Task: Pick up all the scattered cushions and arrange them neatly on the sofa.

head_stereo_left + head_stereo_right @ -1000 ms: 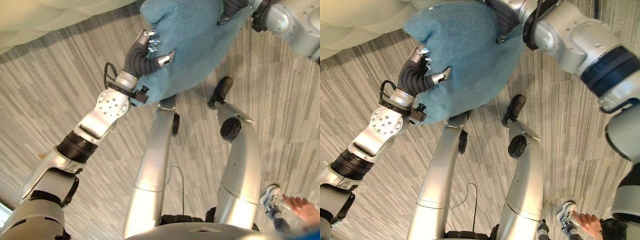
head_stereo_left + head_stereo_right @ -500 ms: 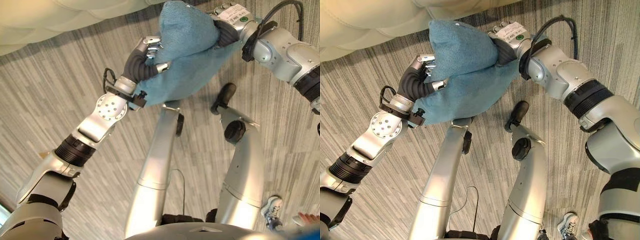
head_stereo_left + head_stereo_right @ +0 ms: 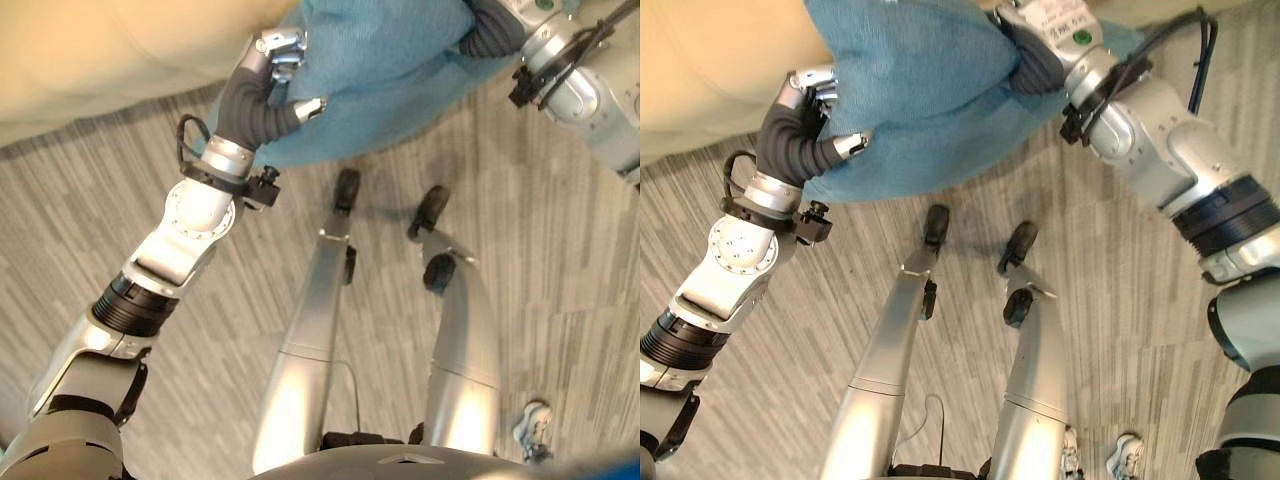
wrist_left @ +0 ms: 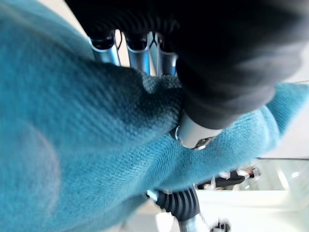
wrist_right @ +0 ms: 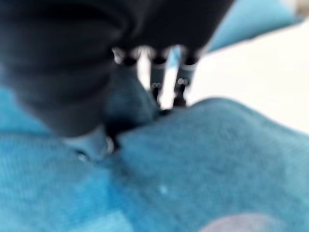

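1. Cushion (image 3: pixel 920 90): teal, held off the floor (image 3: pixel 1120 300) between both hands, at the cream sofa (image 3: pixel 700 80) front edge, upper part over or against it; can't tell if it rests on the seat.
2. L hand (image 3: pixel 262 95): fingers & thumb clamped on cushion's left side, thumb pressed into the fabric; left wrist view shows fingers dug into a fold.
3. R hand (image 3: pixel 1035 45): clamped on cushion's right-top edge; right wrist view shows fingers pinching a bunched ridge of cloth.
4. Step in hand (judged): carry cushion onto the seat, still lifting.
5. To do it well: move both arms fwd together so the cushion doesn't twist or sag; keep its lower edge above the sofa's front lip.
6. Set it flat or against the backrest before you let go; free one hand at a time, so it can't slide back to the floor.
7. Soft fabric: expect slip w/ shallow pinch; keep grips deep.
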